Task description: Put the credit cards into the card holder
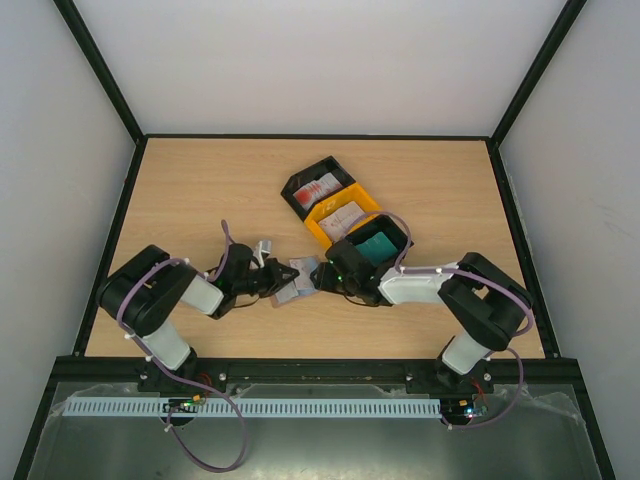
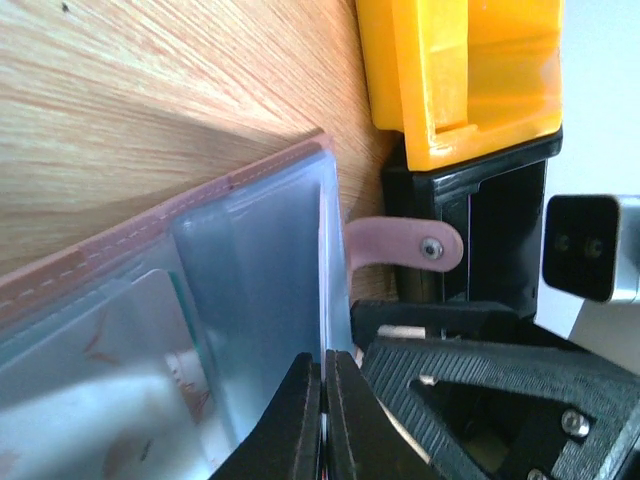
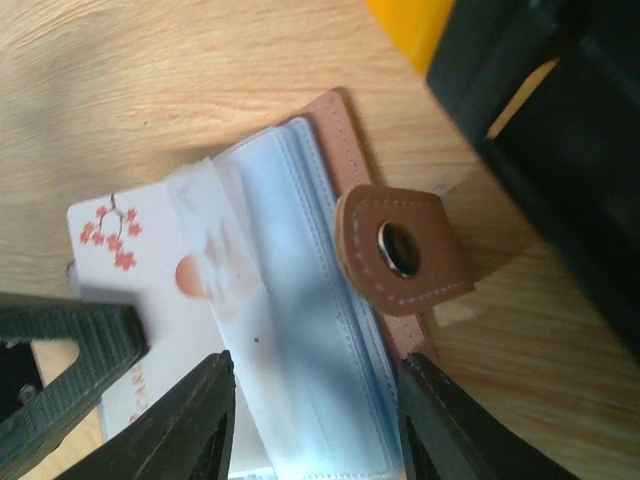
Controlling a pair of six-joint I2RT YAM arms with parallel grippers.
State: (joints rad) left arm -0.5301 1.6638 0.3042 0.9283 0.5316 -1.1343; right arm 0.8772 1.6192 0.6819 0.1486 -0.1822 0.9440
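**Holder held open, card partway in**

The holder (image 1: 298, 280) lies open mid-table, with the trays (image 1: 296, 195) at 1 o'clock from it. The left gripper (image 2: 322, 365) is clamped tight on a pocket edge. The right gripper (image 3: 318, 370) stands half open astride the pockets, gripping nothing. A white card (image 3: 120, 250) sits partway in a pocket, sticking out toward 9 o'clock.

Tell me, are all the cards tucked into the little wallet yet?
Not yet. I can't see any card fully in. The white blossom card is partway into a pocket of the open card holder, which the left fingers pinch while the right fingers stand open around that pocket. Left to do: the red-and-white card and the teal card, lying in black trays, and the white card in the yellow tray.
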